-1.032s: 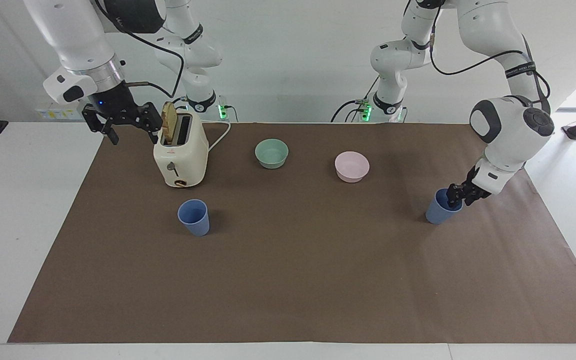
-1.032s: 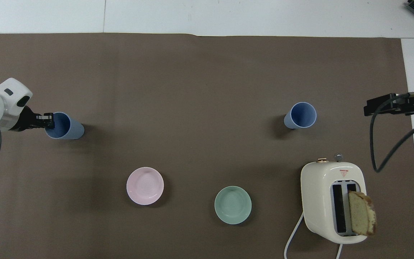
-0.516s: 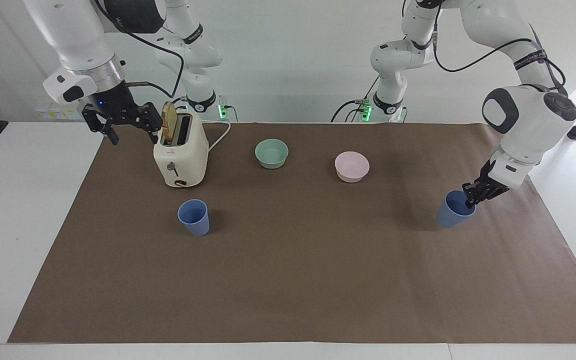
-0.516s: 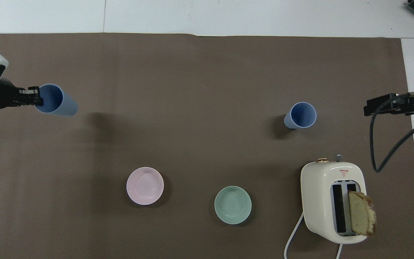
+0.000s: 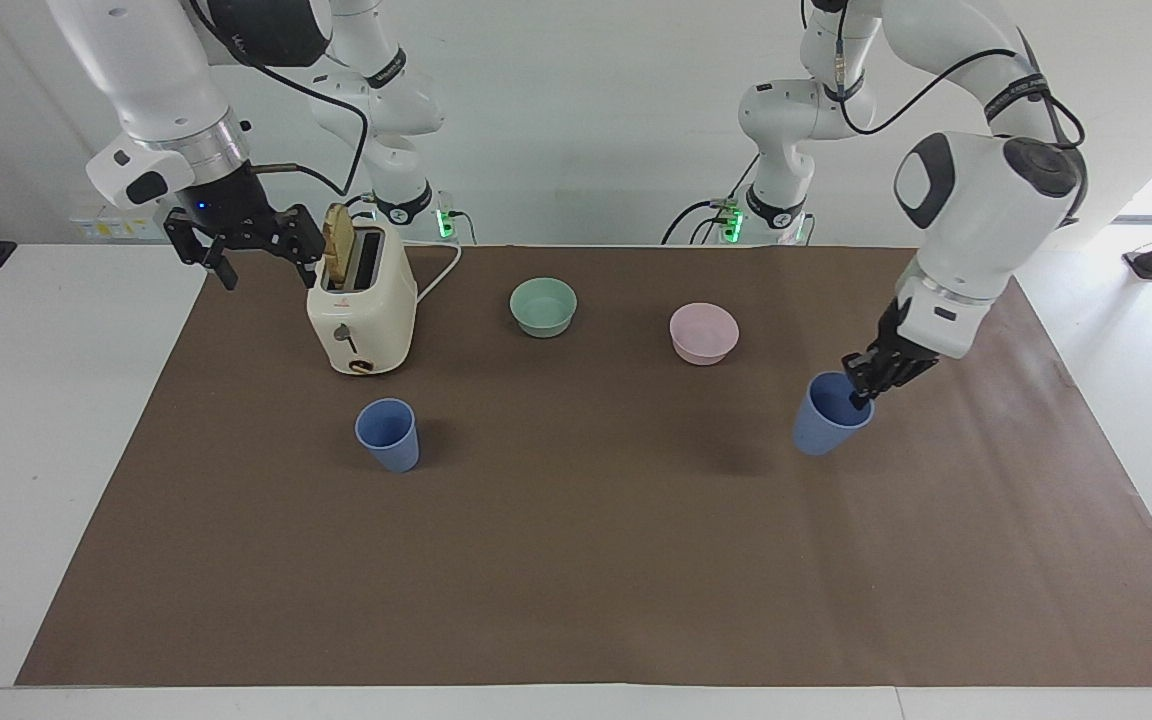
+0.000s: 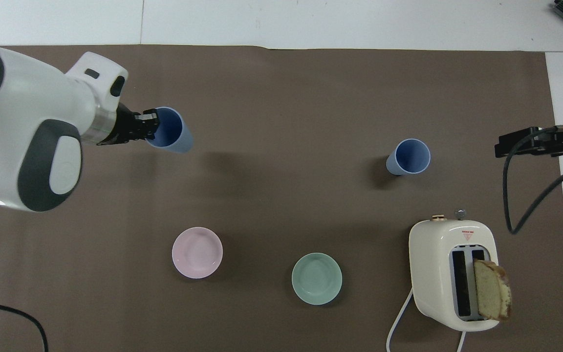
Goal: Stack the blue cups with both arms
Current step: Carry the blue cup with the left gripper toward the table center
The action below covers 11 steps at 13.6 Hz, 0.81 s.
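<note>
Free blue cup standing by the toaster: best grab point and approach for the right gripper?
Pinch the rim of the standing blue cup, one finger inside and one outside, coming straight down. It stands upright with its mouth open upward. The left gripper holds the other blue cup that way. Take the rim on the side away from the toaster; the right gripper hangs open.
</note>
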Each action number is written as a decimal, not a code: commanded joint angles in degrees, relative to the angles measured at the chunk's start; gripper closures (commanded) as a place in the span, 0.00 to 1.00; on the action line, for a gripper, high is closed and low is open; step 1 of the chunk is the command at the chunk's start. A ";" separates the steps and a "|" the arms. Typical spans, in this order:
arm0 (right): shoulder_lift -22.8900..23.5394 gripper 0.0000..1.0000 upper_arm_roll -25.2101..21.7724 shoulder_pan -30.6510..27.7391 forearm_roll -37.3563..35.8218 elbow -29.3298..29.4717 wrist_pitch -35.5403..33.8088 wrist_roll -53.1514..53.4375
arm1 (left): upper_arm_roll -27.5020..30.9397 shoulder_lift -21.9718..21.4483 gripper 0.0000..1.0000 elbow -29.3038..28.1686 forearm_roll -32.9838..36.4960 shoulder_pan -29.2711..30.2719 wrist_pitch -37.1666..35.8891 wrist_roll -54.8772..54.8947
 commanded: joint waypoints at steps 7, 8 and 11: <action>-0.84 0.00 0.13 -0.40 1.11 -0.88 -0.20 0.63 | 1.06 6.55 1.00 -1.96 3.34 -13.39 7.12 -11.40; -0.84 0.00 0.05 -0.40 1.11 -0.88 -0.20 0.63 | 1.06 6.29 1.00 -2.84 3.34 -13.48 6.86 -11.40; -0.84 0.00 0.13 -0.40 1.11 -0.88 -0.11 0.63 | 1.06 6.29 1.00 -3.81 3.34 -14.53 7.21 -11.49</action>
